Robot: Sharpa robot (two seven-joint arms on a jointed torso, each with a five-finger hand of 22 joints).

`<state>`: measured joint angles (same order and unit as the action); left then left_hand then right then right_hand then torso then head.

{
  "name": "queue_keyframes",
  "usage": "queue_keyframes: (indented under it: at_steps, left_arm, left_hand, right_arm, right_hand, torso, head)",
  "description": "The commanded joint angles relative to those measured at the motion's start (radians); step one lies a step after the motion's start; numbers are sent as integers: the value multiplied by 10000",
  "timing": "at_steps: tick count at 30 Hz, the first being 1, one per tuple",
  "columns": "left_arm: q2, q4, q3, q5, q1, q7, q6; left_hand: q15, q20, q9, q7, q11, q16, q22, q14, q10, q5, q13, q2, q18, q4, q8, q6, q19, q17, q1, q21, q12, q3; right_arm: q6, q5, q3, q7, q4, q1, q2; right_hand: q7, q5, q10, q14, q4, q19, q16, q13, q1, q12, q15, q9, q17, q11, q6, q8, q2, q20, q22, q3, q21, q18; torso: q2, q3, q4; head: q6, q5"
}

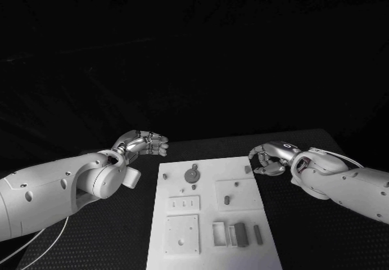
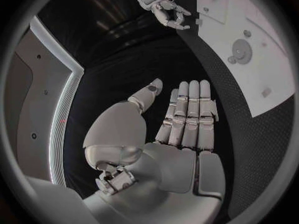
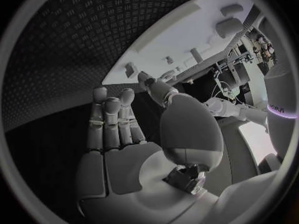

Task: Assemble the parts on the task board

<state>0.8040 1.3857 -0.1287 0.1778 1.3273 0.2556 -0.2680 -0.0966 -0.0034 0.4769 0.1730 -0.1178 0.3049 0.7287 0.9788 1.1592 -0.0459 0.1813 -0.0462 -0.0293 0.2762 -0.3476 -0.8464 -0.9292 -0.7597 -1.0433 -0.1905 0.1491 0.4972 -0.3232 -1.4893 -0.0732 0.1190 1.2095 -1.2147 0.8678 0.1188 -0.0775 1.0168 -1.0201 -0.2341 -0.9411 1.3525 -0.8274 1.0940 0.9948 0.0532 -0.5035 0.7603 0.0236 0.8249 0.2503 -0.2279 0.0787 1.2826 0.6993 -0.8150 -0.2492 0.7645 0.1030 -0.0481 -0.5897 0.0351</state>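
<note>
The white task board lies lengthwise in the middle of the black table. On it are a round grey part near the far end, a small grey part at mid-board and two long grey parts near the front right. My left hand hovers off the board's far left corner; the left wrist view shows it with straight fingers and nothing in it. My right hand sits just off the far right corner, and its fingers are curled toward the thumb and empty.
The board carries raised white plates and a row of slots. Black textured table surrounds the board on both sides. The left wrist view also shows the board and the other hand.
</note>
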Motion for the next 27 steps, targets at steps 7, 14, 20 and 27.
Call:
queue_keyframes:
  at_steps: [7,14,20,27]
  left_arm:
    - [-36,-22,8,-37,-22,147,196]
    - [-55,-31,9,-37,-29,133,191]
    - [-39,-28,9,-37,-30,115,185]
    - [-32,-30,9,-37,-30,100,192]
  left_hand:
    - [-75,74,17,48,-2,-49,16,7,83,-39,16,11,-77,18,53,17,-14,-20,112,50,-72,-80]
    - [-79,76,16,57,-7,-64,19,0,73,-39,16,13,-78,29,69,37,-11,-26,114,57,-90,-88]
    - [-80,77,16,59,-8,-69,20,-2,72,-39,17,20,-79,30,71,40,-11,-28,113,59,-94,-88]
    - [-81,77,16,61,-9,-73,21,-3,71,-40,18,27,-80,33,74,43,-11,-31,110,60,-99,-87]
  right_arm:
    - [93,-135,2,289,-421,203,-427]
    - [3,-17,3,312,-687,358,-688]
    - [83,19,3,331,-838,451,-816]
    - [79,134,4,361,-1015,475,-854]
  right_hand:
    - [382,-18,-1049,146,207,94,-117,104,-73,-88,6,40,27,255,306,-56,-284,108,-15,-36,118,-126]
    - [398,-13,-1034,128,334,56,-84,144,-63,-18,4,37,72,264,298,-43,-214,106,8,-39,110,-126]
    - [410,-13,-1030,119,417,33,-69,172,-61,24,-2,34,98,273,301,-31,-142,99,24,-45,103,-126]
    - [432,-10,-1010,84,502,-5,-35,244,25,135,-12,-11,159,291,483,91,185,68,72,-62,92,-126]
  torso:
    - [12,-33,-19]
    - [18,-46,-26]
    - [19,-54,-20]
    - [20,-58,-5]
  head:
    - [-41,23]
    - [-68,35]
    - [-91,16]
    - [-118,13]
